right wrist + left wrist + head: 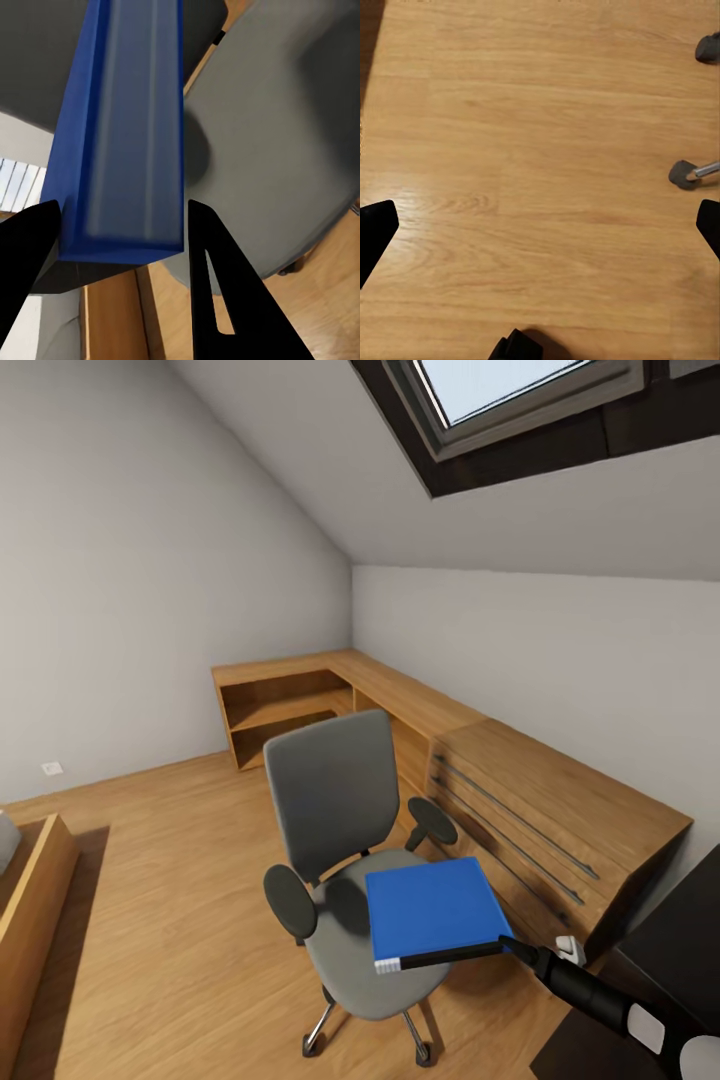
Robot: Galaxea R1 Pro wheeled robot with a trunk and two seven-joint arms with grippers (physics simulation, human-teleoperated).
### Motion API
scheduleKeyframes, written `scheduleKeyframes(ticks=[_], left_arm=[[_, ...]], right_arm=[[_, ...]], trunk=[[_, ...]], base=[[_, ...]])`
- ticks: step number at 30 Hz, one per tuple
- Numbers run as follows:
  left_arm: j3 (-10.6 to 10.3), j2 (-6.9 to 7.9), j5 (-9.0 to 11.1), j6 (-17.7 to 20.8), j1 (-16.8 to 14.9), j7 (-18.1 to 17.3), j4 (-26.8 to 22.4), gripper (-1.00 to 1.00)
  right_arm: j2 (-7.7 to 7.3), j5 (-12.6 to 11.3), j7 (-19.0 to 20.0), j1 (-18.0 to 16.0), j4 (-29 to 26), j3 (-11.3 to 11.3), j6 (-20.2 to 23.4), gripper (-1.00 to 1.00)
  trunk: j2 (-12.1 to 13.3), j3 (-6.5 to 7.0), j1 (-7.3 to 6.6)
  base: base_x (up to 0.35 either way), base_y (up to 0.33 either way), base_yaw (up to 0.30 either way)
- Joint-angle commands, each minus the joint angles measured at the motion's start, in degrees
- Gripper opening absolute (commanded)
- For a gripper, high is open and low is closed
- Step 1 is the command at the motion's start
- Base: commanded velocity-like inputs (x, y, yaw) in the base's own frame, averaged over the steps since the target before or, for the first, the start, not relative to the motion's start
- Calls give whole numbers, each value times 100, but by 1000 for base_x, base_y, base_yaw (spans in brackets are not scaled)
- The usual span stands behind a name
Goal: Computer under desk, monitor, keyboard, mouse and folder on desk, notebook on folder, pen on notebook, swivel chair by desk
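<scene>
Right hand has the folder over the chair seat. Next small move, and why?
Probably swing the right hand toward the black desk corner at right. Its fingers already clamp the blue folder, held above the swivel chair seat.

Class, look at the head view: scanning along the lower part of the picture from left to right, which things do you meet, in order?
Wooden bed frame → swivel chair → folder → right tool → light-wood drawer chest → desk.
</scene>
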Motion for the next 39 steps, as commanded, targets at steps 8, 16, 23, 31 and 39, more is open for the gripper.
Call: scheduleKeyframes(ticks=[8,16,23,31,39], left_arm=[[16,-4,-15,-4,-3,2,2,100],[9,-25,-15,-4,-3,2,2,100],[8,-73,-15,-4,-3,2,2,100],[11,-90,-15,-4,-3,2,3,100],[15,-161,-15,1,-3,-1,45,100]], right_arm=[[-11,-65,15,-3,-6,36,167,-100],[-54,-77,23,-7,-240,32,1159,-100],[-26,-82,19,-3,-1836,32,2814,-100],[9,-89,-19,-3,-2879,35,4069,-100],[273,-100,-282,-12,-4132,17,4886,-100]], trunk=[[319,138,-176],[640,282,-352],[921,408,-506],[1241,551,-682],[1562,695,-857]], base=[[0,0,0],[0,0,0],[0,0,0],[0,0,0],[0,0,0]])
